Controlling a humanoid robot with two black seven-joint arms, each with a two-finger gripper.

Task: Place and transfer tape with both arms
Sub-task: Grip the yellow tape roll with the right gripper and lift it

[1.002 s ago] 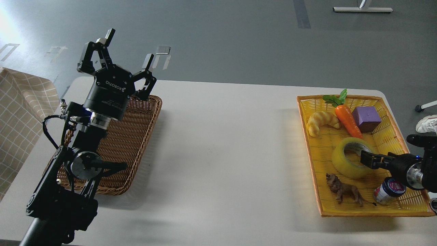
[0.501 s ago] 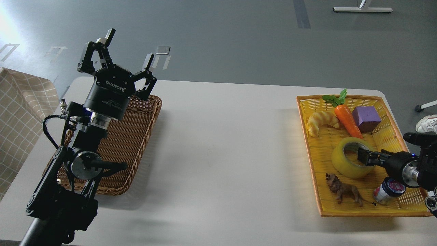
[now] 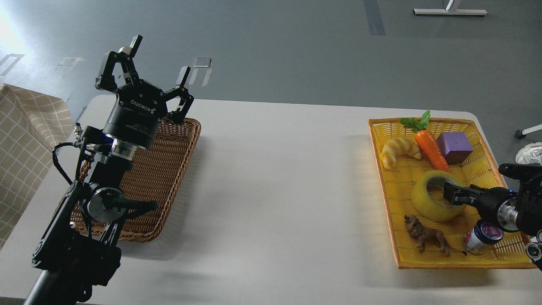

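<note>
A grey floor (image 3: 271,46) fills the upper part of the head view, smooth and faintly glossy, with a bright glare of light at the upper left corner. Pale rectangular markings (image 3: 202,70) lie on it, and a darker strip (image 3: 374,17) runs near the top. A white metal base (image 3: 449,12), perhaps of a stand, sits top right. The white worktop (image 3: 275,190) has rounded corners. A beige checked cloth (image 3: 25,144) hangs at the left edge.

White counter (image 3: 271,178) carrying two baskets, brown wicker basket (image 3: 169,169) sitting at left, yellow basket (image 3: 423,264) at right holding croissant toy (image 3: 398,150), carrot (image 3: 430,146), purple cube (image 3: 454,147), lion figure (image 3: 425,237), small jar (image 3: 480,237) lying tipped, checked cloth (image 3: 25,140) hanging at far left.
</note>
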